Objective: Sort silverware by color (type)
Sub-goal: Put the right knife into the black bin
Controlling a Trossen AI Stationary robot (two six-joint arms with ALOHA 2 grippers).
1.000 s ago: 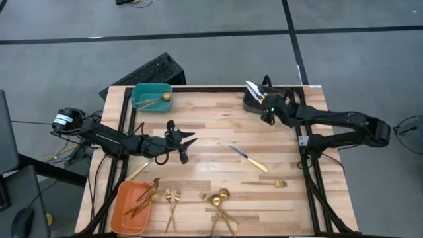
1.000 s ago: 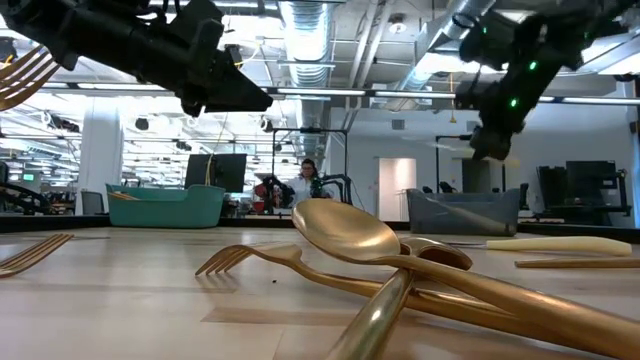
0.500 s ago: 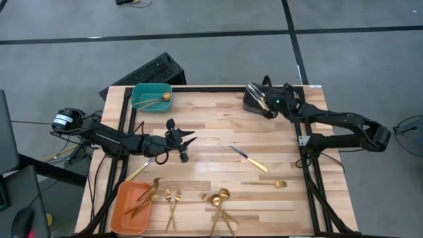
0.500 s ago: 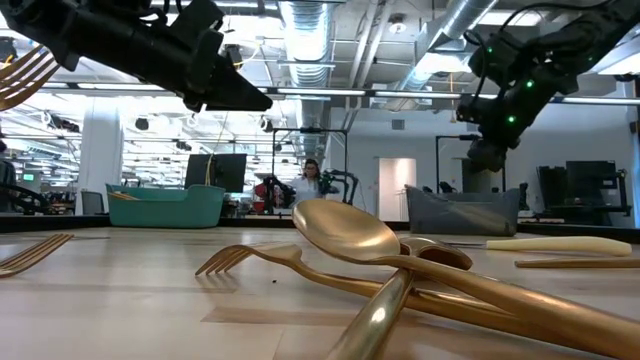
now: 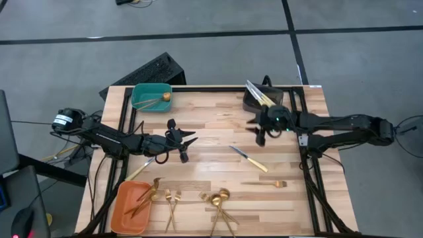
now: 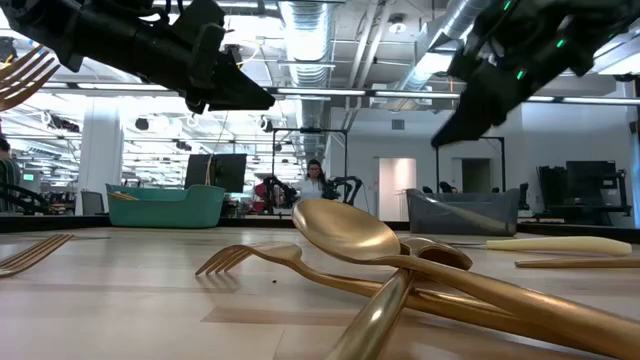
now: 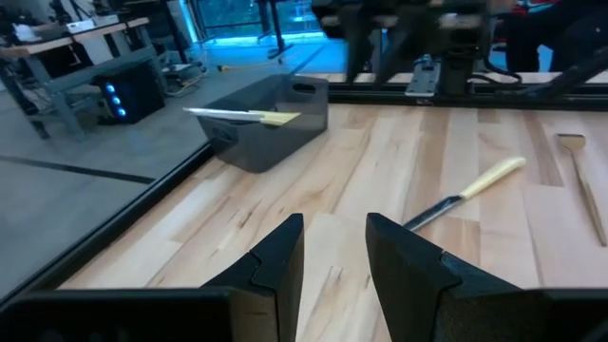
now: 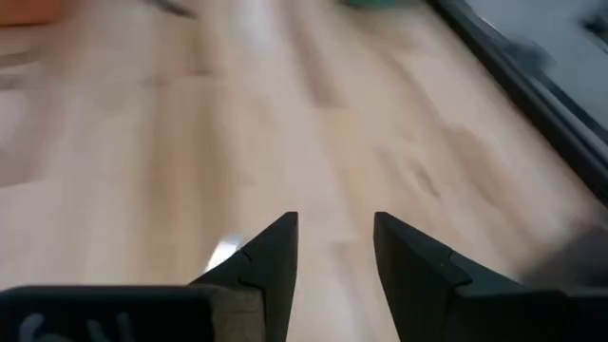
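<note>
Right pincer [image 5: 260, 134] is seen right of frame centre in the high view, just below the dark grey bin [image 5: 254, 100], raised off the surface [image 5: 211, 142]; its fingers are parted with nothing between them, as the right wrist view confirms.

The nearest loose piece is the knife [image 5: 248, 158], lying just below and slightly left of that pincer in the high view. Its long axis runs diagonally: silver blade toward the upper left, pale handle toward the lower right. A gold fork [image 5: 269, 183] lies lower still, roughly horizontal.

Left pincer [image 5: 184, 148] is held left of centre, also parted and empty; the knife sits to its right, farther off than from the right pincer. The right arm is judged the nearer one for this piece, and the fingers would need to be set across the diagonal.

Two knives already rest in the dark grey bin. Remaining gold spoons and forks [image 5: 219, 200] are clustered along the lower edge, beside the orange bin [image 5: 121, 213].
</note>
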